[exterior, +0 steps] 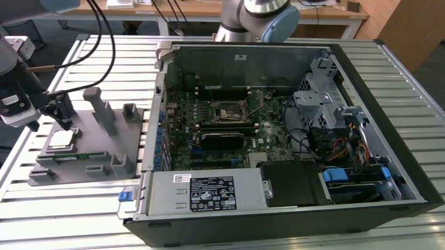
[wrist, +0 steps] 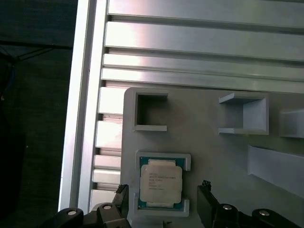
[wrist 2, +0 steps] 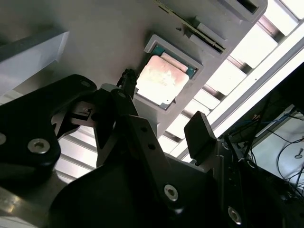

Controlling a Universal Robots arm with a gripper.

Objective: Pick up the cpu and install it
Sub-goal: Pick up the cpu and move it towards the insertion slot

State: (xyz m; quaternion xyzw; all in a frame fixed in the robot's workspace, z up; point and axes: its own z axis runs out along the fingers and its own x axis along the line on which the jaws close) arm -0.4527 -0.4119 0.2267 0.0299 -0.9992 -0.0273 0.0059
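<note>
Two black fingers (wrist: 209, 204) of the gripper (wrist: 164, 202) stand wide apart on either side of the cpu (wrist: 160, 182), holding nothing. The cpu lies flat in its recess on the grey holder tray (exterior: 87, 133), at the exterior view's left, beside the open computer case (exterior: 243, 65).

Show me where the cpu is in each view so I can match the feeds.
Exterior view: cpu in a pocket of the grey holder, at the exterior view's left, beside the computer case.
First wrist view: cpu in that pocket, between the black fingers.
Second wrist view: cpu in the pocket, beyond the fingers.
Shared landmark: the grey holder.
</note>
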